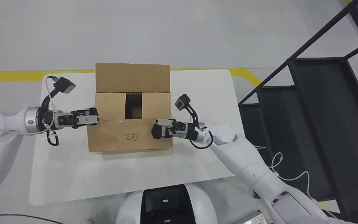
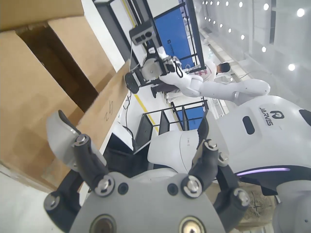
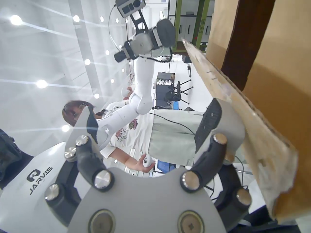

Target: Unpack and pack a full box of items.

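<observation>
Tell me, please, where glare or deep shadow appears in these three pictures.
Right wrist view: the ceiling lamps flare into long star streaks across the white hall. Left wrist view: the ceiling lamps are round bright spots, hardly streaked. Top view: light falls evenly on the table; only the opening of the box lies in dark shadow.

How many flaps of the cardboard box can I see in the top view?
4. The far flap is opened outward; the left flap and right flap are folded in, a dark gap between them; the near flap bears handwriting.
</observation>
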Motion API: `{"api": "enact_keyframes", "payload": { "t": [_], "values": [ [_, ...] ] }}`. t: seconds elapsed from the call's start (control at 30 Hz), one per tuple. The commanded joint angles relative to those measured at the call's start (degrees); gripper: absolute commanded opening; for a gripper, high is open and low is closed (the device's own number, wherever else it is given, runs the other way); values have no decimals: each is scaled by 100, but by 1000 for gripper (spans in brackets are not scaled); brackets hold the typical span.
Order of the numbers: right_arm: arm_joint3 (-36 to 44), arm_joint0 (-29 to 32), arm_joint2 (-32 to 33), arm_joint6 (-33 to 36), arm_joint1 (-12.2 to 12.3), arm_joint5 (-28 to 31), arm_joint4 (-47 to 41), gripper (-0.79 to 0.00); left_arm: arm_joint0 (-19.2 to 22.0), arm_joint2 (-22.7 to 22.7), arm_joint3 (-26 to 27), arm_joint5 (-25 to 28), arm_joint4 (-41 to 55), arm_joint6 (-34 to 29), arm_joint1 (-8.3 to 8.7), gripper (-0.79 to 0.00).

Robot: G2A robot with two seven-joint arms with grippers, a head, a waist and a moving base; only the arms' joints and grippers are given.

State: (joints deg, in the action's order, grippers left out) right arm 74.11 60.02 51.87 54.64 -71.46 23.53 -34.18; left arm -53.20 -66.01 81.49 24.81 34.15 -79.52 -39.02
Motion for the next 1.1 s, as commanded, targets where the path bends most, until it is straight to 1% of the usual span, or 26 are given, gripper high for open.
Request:
{"api": "enact_keyframes", "payload": {
  "t": [0.0,0.1,0.2,0.33,0.43,0.57,0.7,0.87,0.93,1.07],
  "values": [
    [-71,-120,-84,-12,-49,52,-21,0,86,216,-144,-44,-129,-42,-26,0],
    [-208,-287,-139,2,-96,102,38,0,266,517,-386,-43,-245,-41,-85,0],
    [-337,-466,-70,-224,-131,329,143,0,435,781,-661,-120,-251,-117,-141,0],
    [-522,-729,102,-1129,-180,924,740,0,665,1071,-1019,-230,-257,-227,-223,0],
    [-693,-920,153,-1814,-225,1109,1325,0,779,1193,-1149,-231,-240,-228,-259,0],
    [-1052,-1189,103,-2540,-319,1012,1811,0,839,1275,-1212,-249,-209,-246,-269,0],
    [-1516,-1375,127,-2980,-388,1138,2004,0,846,1296,-1170,-266,-229,-263,-249,0],
    [-1934,-1440,303,-3592,-410,1231,2288,0,808,1276,-1048,-274,-234,-270,-212,0],
    [-2075,-1485,338,-3744,-421,1149,2413,0,804,1275,-996,-283,-252,-280,-200,0],
    [-2395,-1681,247,-3691,-478,716,2656,0,838,1265,-907,-312,-305,-308,-179,0]
  ]
}}
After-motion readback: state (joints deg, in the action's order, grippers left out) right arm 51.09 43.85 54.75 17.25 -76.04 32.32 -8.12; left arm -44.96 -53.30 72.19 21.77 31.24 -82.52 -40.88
